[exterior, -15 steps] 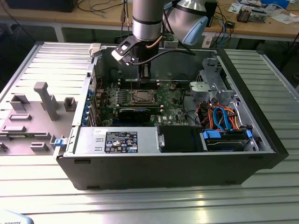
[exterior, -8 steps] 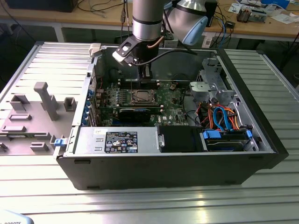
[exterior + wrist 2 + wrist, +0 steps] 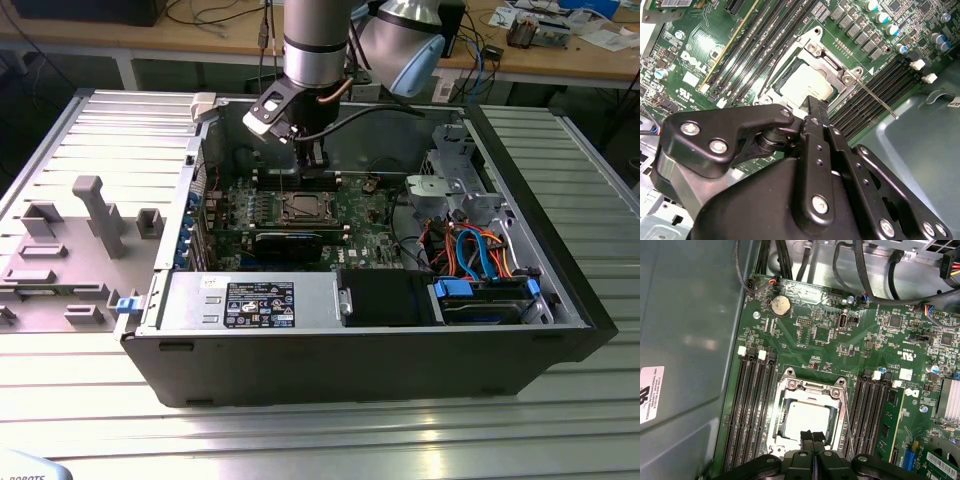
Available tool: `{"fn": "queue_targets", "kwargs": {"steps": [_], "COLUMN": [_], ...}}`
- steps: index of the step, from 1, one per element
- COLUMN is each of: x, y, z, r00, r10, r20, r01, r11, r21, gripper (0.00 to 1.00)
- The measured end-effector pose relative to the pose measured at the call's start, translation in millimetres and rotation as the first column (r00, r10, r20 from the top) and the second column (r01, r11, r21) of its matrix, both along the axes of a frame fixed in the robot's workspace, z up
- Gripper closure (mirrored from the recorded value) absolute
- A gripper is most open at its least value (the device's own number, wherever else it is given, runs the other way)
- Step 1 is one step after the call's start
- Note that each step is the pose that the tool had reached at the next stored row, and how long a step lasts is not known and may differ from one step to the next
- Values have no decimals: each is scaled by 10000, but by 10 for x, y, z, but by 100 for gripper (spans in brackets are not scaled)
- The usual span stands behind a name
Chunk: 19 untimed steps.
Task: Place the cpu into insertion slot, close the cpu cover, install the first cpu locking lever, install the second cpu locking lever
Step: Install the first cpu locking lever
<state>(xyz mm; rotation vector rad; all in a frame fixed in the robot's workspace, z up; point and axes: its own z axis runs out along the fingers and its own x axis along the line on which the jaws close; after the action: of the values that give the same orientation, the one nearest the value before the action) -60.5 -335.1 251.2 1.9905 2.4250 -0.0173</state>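
The cpu (image 3: 807, 419) lies flat in the socket on the green motherboard, its silver-grey top showing through the window of the cpu cover (image 3: 812, 388). The cover lies down over it. In the second wrist view the cpu (image 3: 807, 85) sits inside the cover (image 3: 829, 61), and a thin locking lever (image 3: 880, 101) sticks out from a socket corner across the memory slots. A second, darker lever (image 3: 771, 67) runs along the opposite side. My gripper (image 3: 813, 436) hangs just above the socket's edge, fingers shut with nothing between them. In the exterior view the gripper (image 3: 312, 163) hovers behind the socket (image 3: 301, 207).
The open computer case (image 3: 520, 345) rests on a ribbed metal table. Memory slots (image 3: 752, 400) flank the socket on both sides. A power supply (image 3: 255, 300), drive bay with blue and orange cables (image 3: 480, 255) and grey fixtures (image 3: 95, 215) outside the case surround the work area.
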Motion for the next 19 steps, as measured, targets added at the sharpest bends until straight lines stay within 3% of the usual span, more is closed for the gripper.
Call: {"fn": "queue_targets", "kwargs": {"steps": [4, 8, 13, 19], "x": [0, 0, 0, 0], "y": [0, 0, 0, -1], "z": [0, 0, 0, 0], "r00": [10000, 9990, 9929, 9929], "r10": [63, 439, 1187, 1189], "r20": [-1, 0, 0, 0], "r01": [-63, -439, -1187, -1189], "r11": [10000, 9990, 9929, 9929], "r21": [0, 1, 0, 0], "gripper": [89, 89, 89, 89]}}
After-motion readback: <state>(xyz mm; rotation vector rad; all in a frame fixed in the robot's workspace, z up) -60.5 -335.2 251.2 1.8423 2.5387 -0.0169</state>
